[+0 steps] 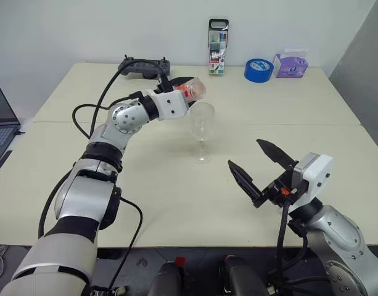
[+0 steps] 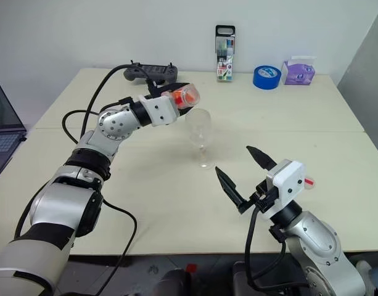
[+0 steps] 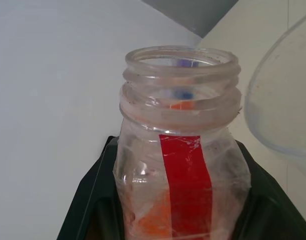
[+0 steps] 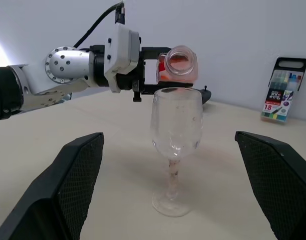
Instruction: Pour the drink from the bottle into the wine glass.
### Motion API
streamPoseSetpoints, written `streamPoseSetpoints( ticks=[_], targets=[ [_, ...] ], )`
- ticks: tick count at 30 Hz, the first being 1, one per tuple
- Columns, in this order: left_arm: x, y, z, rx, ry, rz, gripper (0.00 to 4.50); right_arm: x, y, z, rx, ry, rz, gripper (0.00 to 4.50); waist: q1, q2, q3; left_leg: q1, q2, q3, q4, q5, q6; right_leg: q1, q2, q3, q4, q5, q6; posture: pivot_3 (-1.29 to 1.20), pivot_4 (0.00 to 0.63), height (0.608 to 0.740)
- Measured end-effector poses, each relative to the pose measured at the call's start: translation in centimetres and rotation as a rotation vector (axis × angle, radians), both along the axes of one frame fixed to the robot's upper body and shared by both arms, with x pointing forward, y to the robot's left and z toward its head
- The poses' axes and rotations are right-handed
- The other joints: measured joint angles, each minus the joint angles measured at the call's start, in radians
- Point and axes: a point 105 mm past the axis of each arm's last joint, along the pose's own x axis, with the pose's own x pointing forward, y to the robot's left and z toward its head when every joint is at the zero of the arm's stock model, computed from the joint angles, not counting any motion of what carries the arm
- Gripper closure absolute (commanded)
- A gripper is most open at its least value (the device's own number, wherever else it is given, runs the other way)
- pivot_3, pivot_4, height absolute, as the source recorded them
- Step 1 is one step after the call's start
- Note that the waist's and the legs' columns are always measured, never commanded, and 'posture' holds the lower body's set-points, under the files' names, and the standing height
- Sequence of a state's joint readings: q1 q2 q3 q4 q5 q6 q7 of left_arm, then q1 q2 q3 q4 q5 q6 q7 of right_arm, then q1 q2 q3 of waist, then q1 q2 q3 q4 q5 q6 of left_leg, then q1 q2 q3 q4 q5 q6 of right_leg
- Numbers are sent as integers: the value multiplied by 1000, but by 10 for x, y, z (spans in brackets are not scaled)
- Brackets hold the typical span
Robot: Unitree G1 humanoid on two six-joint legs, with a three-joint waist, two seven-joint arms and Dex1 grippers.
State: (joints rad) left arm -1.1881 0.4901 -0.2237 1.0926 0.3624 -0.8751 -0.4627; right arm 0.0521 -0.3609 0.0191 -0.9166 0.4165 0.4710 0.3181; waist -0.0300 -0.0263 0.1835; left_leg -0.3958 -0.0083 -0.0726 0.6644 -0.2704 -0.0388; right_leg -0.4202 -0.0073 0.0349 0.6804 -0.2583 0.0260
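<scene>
The left gripper [image 1: 179, 86] holds the bottle [image 1: 192, 90] tilted, uncapped, above the glass [image 1: 201, 126]; the right gripper [image 1: 261, 170] is wide.

My two black fingers [image 4: 272, 185] stand wide apart with nothing between them. Between and beyond them, the wine glass [image 4: 175, 130] stands upright on the table [image 4: 118, 135], its bowl holding no visible liquid. My left gripper [image 4: 152, 70] holds the bottle [image 4: 177, 64] tipped sideways just above the glass rim, uncapped mouth facing me. A case of coloured pens [image 4: 283, 91] stands near the wall.
</scene>
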Motion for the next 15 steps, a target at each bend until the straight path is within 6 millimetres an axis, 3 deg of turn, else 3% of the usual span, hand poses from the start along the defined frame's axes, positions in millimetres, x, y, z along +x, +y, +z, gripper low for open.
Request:
streamPoseSetpoints(
  ticks=[15],
  targets=[
    [2, 0, 9, 155, -145, 33, 2577, 7, -8, 2, 26, -18, -51, 0, 0, 0, 0, 0, 0, 1, 0, 0, 0, 0, 0, 0, 1, 0, 0, 0, 150, 740]
  ],
)
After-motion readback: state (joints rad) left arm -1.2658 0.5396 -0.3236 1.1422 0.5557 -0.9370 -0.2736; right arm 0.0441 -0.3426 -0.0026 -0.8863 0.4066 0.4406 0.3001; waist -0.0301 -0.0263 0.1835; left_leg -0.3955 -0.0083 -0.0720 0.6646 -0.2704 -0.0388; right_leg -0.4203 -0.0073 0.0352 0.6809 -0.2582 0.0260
